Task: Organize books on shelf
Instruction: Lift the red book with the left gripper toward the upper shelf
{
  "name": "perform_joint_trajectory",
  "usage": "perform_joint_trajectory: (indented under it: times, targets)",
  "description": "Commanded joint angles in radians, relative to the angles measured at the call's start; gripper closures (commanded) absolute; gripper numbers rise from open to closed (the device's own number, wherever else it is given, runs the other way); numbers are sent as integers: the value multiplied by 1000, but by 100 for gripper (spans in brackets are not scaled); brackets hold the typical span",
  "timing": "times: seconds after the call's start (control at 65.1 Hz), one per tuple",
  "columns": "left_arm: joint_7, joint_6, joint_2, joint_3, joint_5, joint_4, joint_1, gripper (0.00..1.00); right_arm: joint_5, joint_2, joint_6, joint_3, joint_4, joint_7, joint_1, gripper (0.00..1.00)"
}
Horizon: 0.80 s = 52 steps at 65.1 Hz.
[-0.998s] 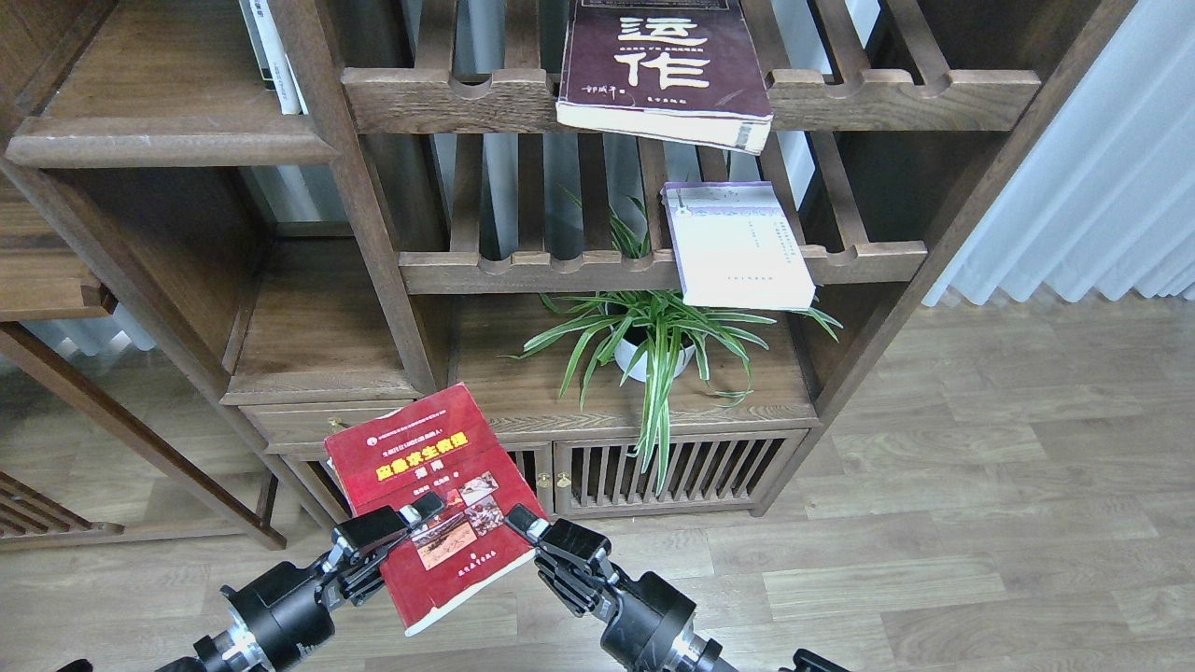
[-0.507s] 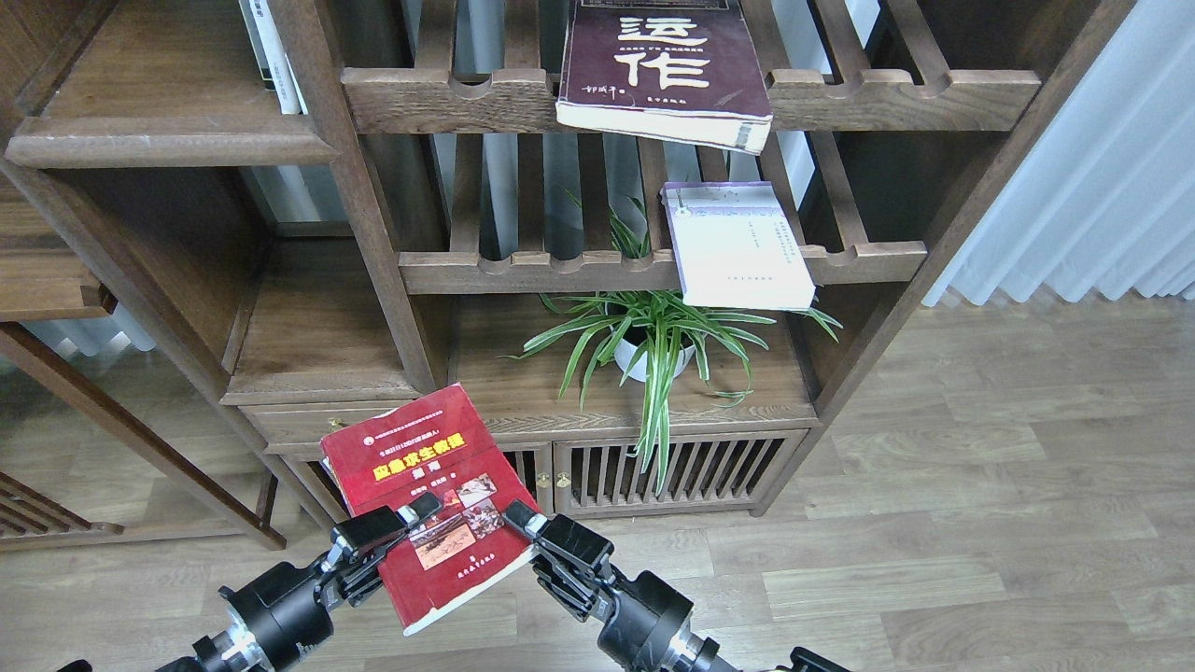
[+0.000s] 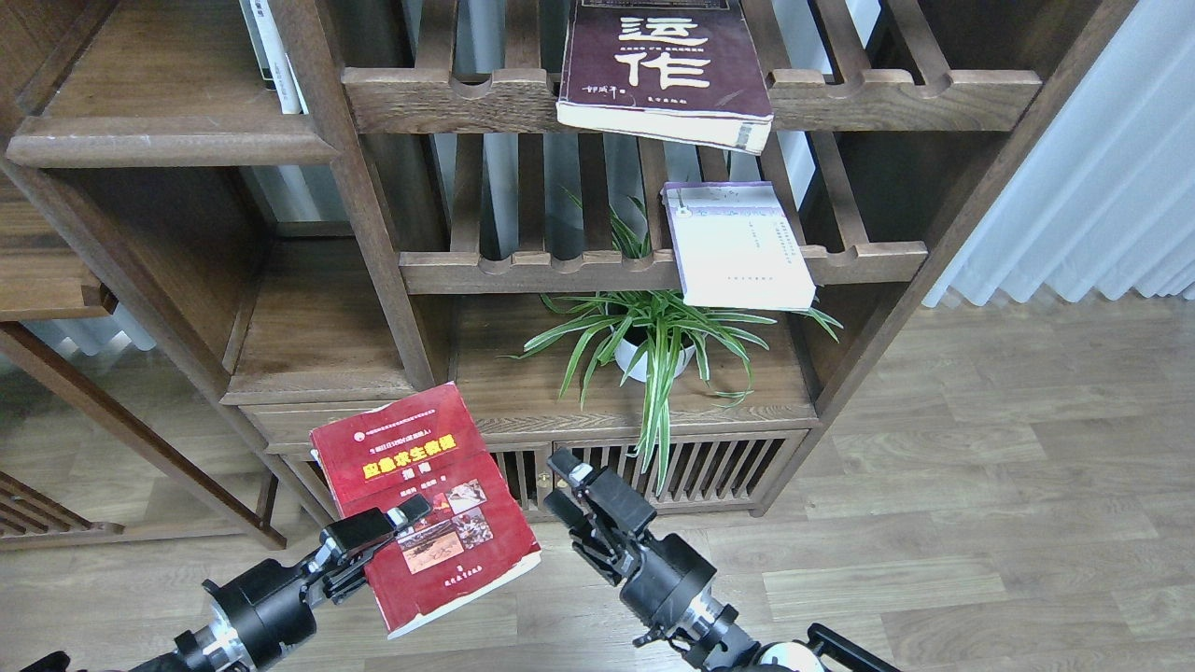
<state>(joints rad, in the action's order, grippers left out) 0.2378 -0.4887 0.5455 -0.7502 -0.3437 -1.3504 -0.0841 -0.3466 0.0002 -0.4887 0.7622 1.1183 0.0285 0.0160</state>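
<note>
Since a second ago, right gripper point(image 3: 568, 478) has let go of the red book point(image 3: 425, 504) and drifted toward two o'clock, fingers seemingly parted and empty. Left gripper point(image 3: 397, 523) pinches the light, floppy paperback's seven-o'clock edge; gripping nearer its spine looks steadier.

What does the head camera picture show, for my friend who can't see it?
The robot's left gripper holds a red book in front of a dark wooden bookcase, while its right gripper hangs beside the book without touching it. A maroon book and a pale book lie on slatted racks above a potted plant.
</note>
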Motion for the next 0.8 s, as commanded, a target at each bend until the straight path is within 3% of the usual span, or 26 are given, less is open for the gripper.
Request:
perform_joint_trajectory:
  times: [0.0, 0.353, 0.706, 0.783]
  targets:
    - [1, 0, 51, -1, 51, -1, -39, 89, 0, 0, 0, 2, 0, -10, 1, 2]
    - [9, 0, 177, 2, 160, -12, -149, 90, 1, 0, 0, 0, -61, -10, 45, 2]
    - [55, 0, 320, 51, 178, -4, -350, 90, 11, 0, 0, -12, -149, -10, 130, 2]
    - [93, 0, 338, 63, 183, 0, -394, 90, 12, 0, 0, -14, -186, -10, 165, 2]
